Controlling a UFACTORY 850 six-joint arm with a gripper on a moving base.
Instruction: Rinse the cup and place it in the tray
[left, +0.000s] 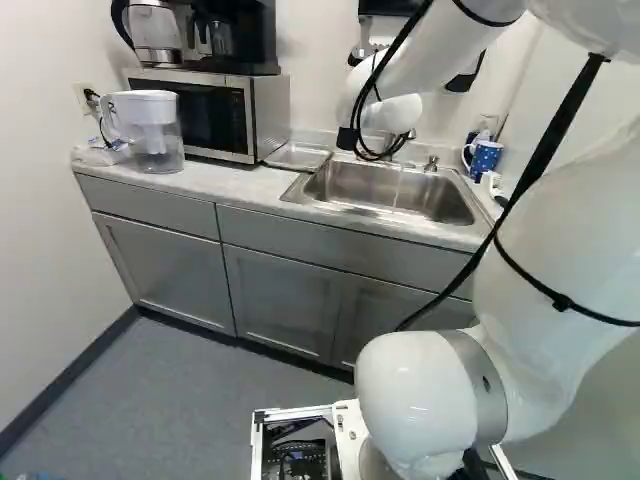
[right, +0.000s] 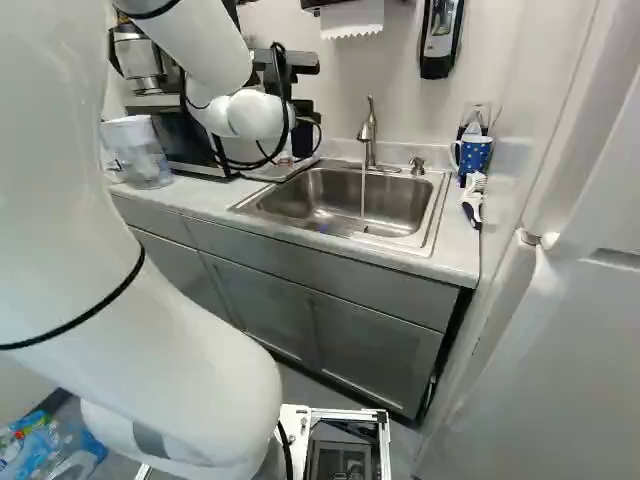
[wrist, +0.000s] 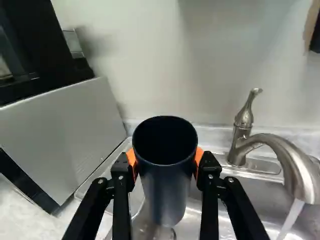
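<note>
1. White robot arm (right: 190, 370) nearest, big in both base views.
2. Gripper (wrist: 165, 160): grasping the dark cup (wrist: 166, 185), orange pads pressed on both sides; cup's mouth faces the wrist camera.
3. Cup location: in wrist view, seen against the clear tray (left: 297, 155) and the near part of the sink, apart from the water stream (wrist: 291, 220).
4. Surface: pale marbled counter (left: 230, 185) over grey cabinets (left: 285, 300). Stainless sink (right: 432, 235) set in, tray between it and the microwave (left: 250, 110). Faucet (right: 370, 135) running into the basin.
5. Also on counter: clear-sided pitcher (left: 155, 130) near the microwave; blue spotted mug (right: 473, 155) at the other end, brush (right: 472, 200) just beside it.
6. Atop microwave: kettle (left: 155, 35), black coffee maker (left: 240, 35).
7. Room: white walls (left: 45, 220), grey floor (left: 190, 400), dark baseboard (left: 60, 385). Paper towel (right: 352, 18) and black-and-white dispenser (right: 440, 35) above the sink. Plastic-wrapped pack (right: 50, 445) on floor, lower left of right base view.
</note>
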